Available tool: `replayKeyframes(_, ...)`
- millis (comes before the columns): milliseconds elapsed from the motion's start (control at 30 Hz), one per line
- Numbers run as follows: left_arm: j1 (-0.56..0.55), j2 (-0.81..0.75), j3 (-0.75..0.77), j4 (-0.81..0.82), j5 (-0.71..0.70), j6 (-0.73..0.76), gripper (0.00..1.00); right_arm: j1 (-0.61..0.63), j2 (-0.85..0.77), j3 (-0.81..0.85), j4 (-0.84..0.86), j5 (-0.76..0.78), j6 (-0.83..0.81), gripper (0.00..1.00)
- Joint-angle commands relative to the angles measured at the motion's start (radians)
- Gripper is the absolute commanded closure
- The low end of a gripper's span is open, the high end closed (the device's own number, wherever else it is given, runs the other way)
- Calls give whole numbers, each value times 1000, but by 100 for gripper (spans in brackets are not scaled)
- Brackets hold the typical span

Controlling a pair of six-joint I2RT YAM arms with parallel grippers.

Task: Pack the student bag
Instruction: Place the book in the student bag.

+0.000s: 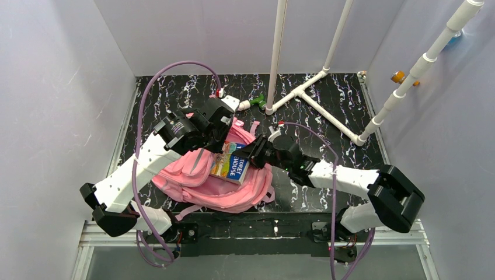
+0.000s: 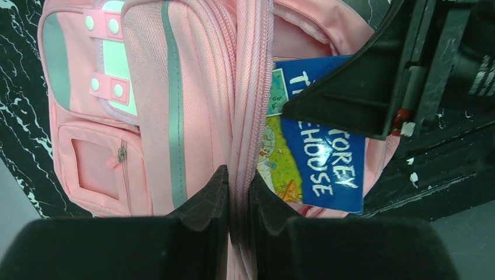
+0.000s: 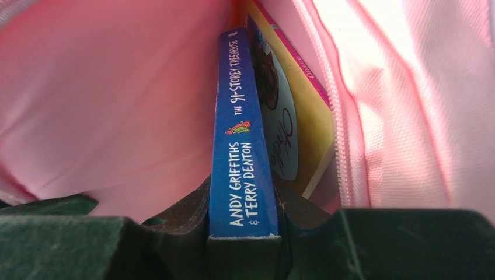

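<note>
Right fingers clamp book (spine: "The 91-Storey Treehouse") inside student bag.

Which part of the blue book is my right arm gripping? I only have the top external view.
Observer: The right fingers clamp the blue paperback book across its spine, inside the large soft pink fabric backpack.
Operator: Anything else in there?
Observer: Yes, a yellow-covered book stands right beside it.
Operator: And the left arm?
Observer: The left fingers are shut on the backpack's pink zipper edge.
</note>
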Motion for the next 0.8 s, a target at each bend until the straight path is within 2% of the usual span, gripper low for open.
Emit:
replayKeyframes(0,-3,-39,56,111,53,-17,100,46,26,60,138,281,-23,99)
replayKeyframes(300,-4,-62,37,123,128,-25,100,62,276,156,464,312,-45,99)
replayKeyframes(500,-2,-74,54,126,135,-22,100,70,326,215,461,331,-13,99)
replayKeyframes(633,-2,-69,48,133,170,-20,100,79,376,230,462,267,-9,82)
replayKeyframes(767,3,-70,7,146,124,-27,100,91,421,214,486,183,-42,60)
